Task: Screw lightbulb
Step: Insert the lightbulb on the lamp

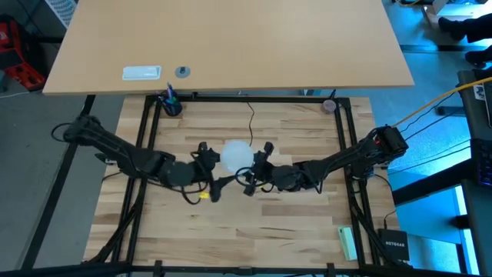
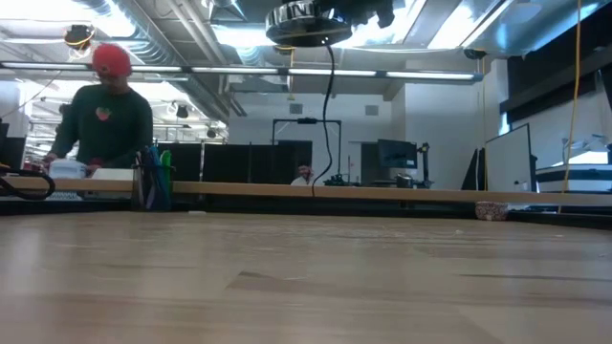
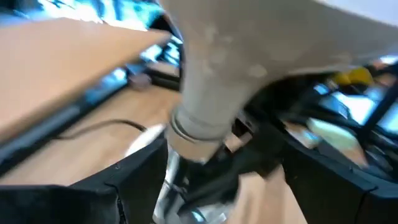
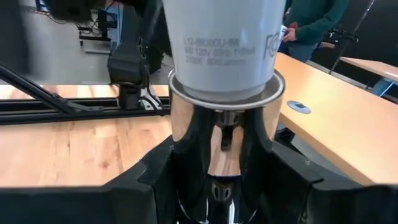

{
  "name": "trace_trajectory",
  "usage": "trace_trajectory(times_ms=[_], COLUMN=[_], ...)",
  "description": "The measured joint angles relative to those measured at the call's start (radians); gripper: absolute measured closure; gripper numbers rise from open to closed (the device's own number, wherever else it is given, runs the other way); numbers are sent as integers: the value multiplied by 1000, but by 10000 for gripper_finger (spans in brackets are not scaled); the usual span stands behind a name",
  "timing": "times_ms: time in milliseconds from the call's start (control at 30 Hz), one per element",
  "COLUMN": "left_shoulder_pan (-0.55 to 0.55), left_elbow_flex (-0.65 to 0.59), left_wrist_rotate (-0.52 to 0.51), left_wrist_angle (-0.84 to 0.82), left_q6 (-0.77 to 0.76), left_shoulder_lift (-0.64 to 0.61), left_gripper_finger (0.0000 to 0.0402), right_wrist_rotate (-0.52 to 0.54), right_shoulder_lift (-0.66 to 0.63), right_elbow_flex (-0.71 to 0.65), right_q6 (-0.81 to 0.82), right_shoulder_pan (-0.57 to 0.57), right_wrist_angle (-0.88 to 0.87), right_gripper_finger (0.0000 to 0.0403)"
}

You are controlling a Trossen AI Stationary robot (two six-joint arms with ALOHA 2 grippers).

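Overhead, a butcher-block table point(image 1: 231, 238) fills the middle of the room, with a larger tan desk point(image 1: 231, 38) butted against its far edge. Two dark arms reach in from the left and right edges and meet above the table's centre, lifted well clear of the wood. Between them sits the lightbulb point(image 1: 236, 155), a frosted white globe whose neck already rests in the mouth of a shiny silver socket point(image 4: 224, 118). The right gripper point(image 1: 257, 174) clasps that socket around its body, apparently to keep it from spinning while the bulb is turned; a thin black cord point(image 1: 250, 115) trails from the socket toward the far edge. The left gripper point(image 1: 204, 155) sits beside the globe with its fingers spread wide and not pressing on it, which looks like a pause to take a fresh hold between twists. How deep the thread has gone cannot be seen. A person point(image 2: 103, 119) in a red cap stands behind the desk. Near the right front corner lies a pale green block point(image 1: 347, 242).
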Motion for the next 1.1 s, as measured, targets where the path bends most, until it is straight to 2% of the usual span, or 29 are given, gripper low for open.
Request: trace_trajectory(times_ms=[167, 300, 367, 567, 633, 733, 833, 867, 967, 1100], left_shoulder_pan=[-39, -43, -28, 8, 11, 10, 2, -3, -13, -18], left_elbow_flex=[0, 0, 1, 1, 1, 1, 1, 1, 1, 1], left_wrist_rotate=[-220, -320, -336, -318, -306, -303, -295, -285, -210, -45], left_wrist_angle=[189, 378, 443, 498, 497, 495, 491, 485, 439, 331], left_q6=[105, 257, 304, 370, 391, 427, 464, 476, 479, 409], left_shoulder_lift=[82, 139, 160, 175, 174, 174, 174, 174, 156, 120], left_gripper_finger=[100, 100, 100, 102, 116, 168, 239, 255, 256, 256], right_wrist_rotate=[13, 14, 14, 26, 22, 22, 10, -9, -94, -318], right_shoulder_lift=[0, 0, 1, 2, 2, 2, 2, 2, 2, 2], right_elbow_flex=[0, 0, 0, -2, -2, -2, -2, -2, -2, -2], right_q6=[3, 3, 3, 7, 7, 5, -9, -16, -18, -19], right_shoulder_pan=[-1, -1, -1, 0, 0, 0, 0, 0, 1, 2], right_wrist_angle=[-7, -7, -7, -36, -35, -35, -29, -26, -20, -2], right_gripper_finger=[223, 223, 223, 223, 223, 223, 223, 223, 223, 223])
